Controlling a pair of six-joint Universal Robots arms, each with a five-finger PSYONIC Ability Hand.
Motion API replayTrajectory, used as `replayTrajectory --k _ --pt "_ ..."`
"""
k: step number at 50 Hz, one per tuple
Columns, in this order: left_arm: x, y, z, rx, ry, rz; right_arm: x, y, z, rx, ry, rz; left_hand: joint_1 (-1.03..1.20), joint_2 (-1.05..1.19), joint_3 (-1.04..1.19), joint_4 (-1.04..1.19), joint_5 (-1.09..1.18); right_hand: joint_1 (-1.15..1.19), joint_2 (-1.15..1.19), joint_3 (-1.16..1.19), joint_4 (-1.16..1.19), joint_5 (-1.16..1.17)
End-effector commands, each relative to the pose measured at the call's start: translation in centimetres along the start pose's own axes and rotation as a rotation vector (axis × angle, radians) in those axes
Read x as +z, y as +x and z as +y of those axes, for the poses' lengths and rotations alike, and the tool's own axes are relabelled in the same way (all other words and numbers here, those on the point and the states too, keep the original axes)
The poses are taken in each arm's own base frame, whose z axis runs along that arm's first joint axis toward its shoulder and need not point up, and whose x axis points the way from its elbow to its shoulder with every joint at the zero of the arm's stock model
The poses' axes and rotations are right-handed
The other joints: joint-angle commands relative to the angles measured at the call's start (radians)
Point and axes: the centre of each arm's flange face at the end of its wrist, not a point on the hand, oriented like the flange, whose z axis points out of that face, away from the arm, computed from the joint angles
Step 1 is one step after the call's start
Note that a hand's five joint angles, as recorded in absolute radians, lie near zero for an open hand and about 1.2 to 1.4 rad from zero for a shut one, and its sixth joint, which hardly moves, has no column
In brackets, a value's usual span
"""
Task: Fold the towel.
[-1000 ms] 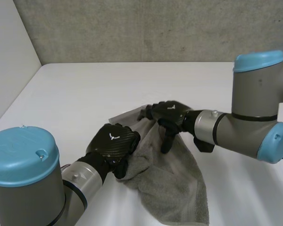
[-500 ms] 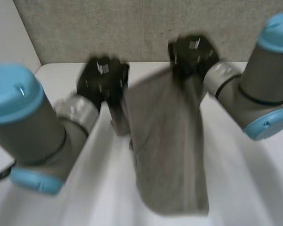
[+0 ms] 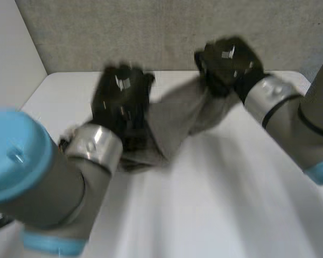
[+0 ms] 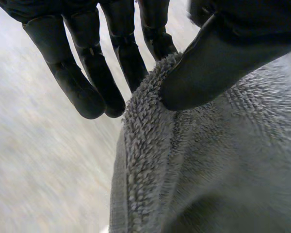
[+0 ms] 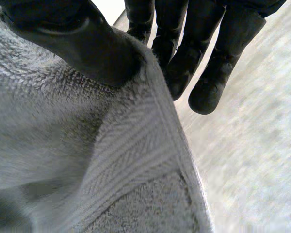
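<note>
nearest us the left arm (image 3: 37, 177) reaches up off the table (image 3: 215, 204), and the left hand (image 3: 121, 99) is raised at its end. on its wrist camera the thumb (image 4: 208, 73) bears down on the towel (image 4: 208, 165) right at the hemmed edge, pinning the cloth to a finger behind it. the other fingers (image 4: 87, 92) hang straight and free just beside the hem, so it's a pinch, not a fist.

from that pinch the towel (image 3: 175, 121) runs away and across to the right hand (image 3: 226, 56), which is higher and further back, near the wall (image 3: 151, 32). same story there: the thumb (image 5: 82, 43) is clamped on the towel (image 5: 87, 160) at the banded edge, with the spare fingers (image 5: 211, 82) straight and off the cloth.

so the held edge is the line that matters. it's stretched between the two hands, slanting from near left to far right, and it isn't level. the rest of the towel drops below both sets of fingers and bunches under the left hand. whether the low part touches the table i can't tell.

my read: the towel is up and spread for a lay-down, with no fold made yet. the left hand is the nearer one to the table. the two pinches want to come level and square to the table edge, so the hanging length lands straight, pointing back toward the robot. a skewed edge means a skewed fold.
</note>
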Motion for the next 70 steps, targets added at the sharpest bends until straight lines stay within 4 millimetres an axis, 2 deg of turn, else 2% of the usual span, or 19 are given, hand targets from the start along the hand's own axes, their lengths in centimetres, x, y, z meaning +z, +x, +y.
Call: replayTrajectory --k 1,2,4,8,11,16,18,20,21,23,24,26,27,29,32,41,46,50,70 --pt "-5.0 4.3 5.1 0.047 -0.211 0.174 -2.5 -2.5 5.5 -0.236 -0.270 -0.120 -0.353 -0.396 -0.445 -0.422 -0.575 0.062 0.064 0.056 0.057 0.049" --pt "-5.0 4.3 5.1 0.047 -0.211 0.174 -2.5 -2.5 5.5 -0.237 -0.271 -0.120 -0.355 -0.397 -0.447 -0.423 -0.577 0.062 0.064 0.056 0.057 0.049" --pt "-5.6 4.7 5.2 0.052 -0.224 0.198 -3.0 -2.3 7.0 -0.246 -0.349 -0.086 -0.703 -0.745 -0.794 -0.771 -0.924 0.062 0.064 0.056 0.057 0.049" --pt "-5.5 4.6 4.9 0.053 -0.215 0.196 -3.4 -2.1 7.7 -0.245 -0.393 -0.046 -0.839 -0.882 -0.931 -0.908 -1.061 0.062 0.064 0.056 0.057 0.049" --pt "-4.9 3.7 5.1 0.060 -0.225 0.163 -3.9 -2.3 8.7 -0.240 -0.424 -0.040 -1.138 -1.180 -1.230 -1.206 -1.360 0.062 0.064 0.056 0.057 0.049" --pt "-4.0 1.7 6.3 0.061 -0.266 0.100 -4.2 -1.5 10.1 -0.229 -0.449 -0.010 -1.268 -1.310 -1.359 -1.336 -1.489 0.062 0.064 0.056 0.057 0.049" --pt "-3.9 1.1 6.7 0.062 -0.286 0.082 -4.2 -1.4 10.5 -0.229 -0.450 0.000 -1.271 -1.313 -1.363 -1.339 -1.493 0.062 0.064 0.056 0.057 0.049" --pt "-3.6 -0.4 7.9 0.061 -0.332 0.044 -4.2 -0.9 11.2 -0.226 -0.449 0.028 -1.268 -1.310 -1.360 -1.337 -1.490 0.062 0.064 0.056 0.057 0.049" --pt "-3.6 -0.4 7.9 0.061 -0.333 0.044 -4.2 -0.9 11.2 -0.226 -0.449 0.028 -1.268 -1.310 -1.360 -1.336 -1.490 0.062 0.064 0.056 0.057 0.049" --pt "-3.0 -2.2 9.1 0.057 -0.370 -0.005 -4.2 0.0 12.1 -0.216 -0.451 0.069 -1.253 -1.296 -1.345 -1.322 -1.475 0.062 0.064 0.056 0.057 0.049" --pt "-3.0 -2.2 9.1 0.057 -0.370 -0.006 -4.2 0.0 12.1 -0.216 -0.451 0.069 -1.253 -1.296 -1.345 -1.322 -1.475 0.062 0.064 0.056 0.057 0.049" --pt "-2.0 -4.7 10.4 0.042 -0.401 -0.048 -4.0 1.0 12.8 -0.211 -0.442 0.115 -1.242 -1.284 -1.333 -1.310 -1.463 0.062 0.064 0.056 0.057 0.049" --pt "-2.0 -4.7 10.4 0.041 -0.401 -0.048 -4.0 1.1 12.8 -0.211 -0.442 0.116 -1.242 -1.284 -1.333 -1.310 -1.463 0.062 0.064 0.056 0.057 0.049" --pt "-1.3 -6.7 11.5 0.017 -0.422 -0.047 -3.8 2.3 13.4 -0.214 -0.435 0.164 -1.204 -1.246 -1.295 -1.272 -1.425 0.062 0.064 0.056 0.057 0.049" --pt "-1.1 -7.6 12.4 -0.013 -0.440 0.007 -3.7 3.3 13.9 -0.210 -0.443 0.194 -1.162 -1.205 -1.254 -1.231 -1.384 0.062 0.064 0.056 0.057 0.049" --pt "-1.1 -8.4 14.2 -0.078 -0.518 0.087 -3.5 5.3 14.5 -0.208 -0.450 0.247 -1.201 -1.243 -1.292 -1.269 -1.422 0.062 0.064 0.056 0.057 0.049" --pt "-1.0 -8.8 14.9 -0.054 -0.539 0.093 -3.5 5.1 14.7 -0.207 -0.455 0.241 -1.198 -1.240 -1.289 -1.266 -1.419 0.062 0.064 0.056 0.057 0.049" --pt "-1.4 -8.2 16.0 -0.024 -0.576 0.125 -3.5 4.7 15.0 -0.203 -0.462 0.227 -1.189 -1.231 -1.281 -1.257 -1.410 0.062 0.064 0.056 0.057 0.049" --pt "-1.2 -6.2 15.8 -0.015 -0.559 0.180 -3.6 4.3 15.5 -0.198 -0.473 0.214 -1.133 -1.175 -1.225 -1.201 -1.355 0.062 0.064 0.056 0.057 0.049"
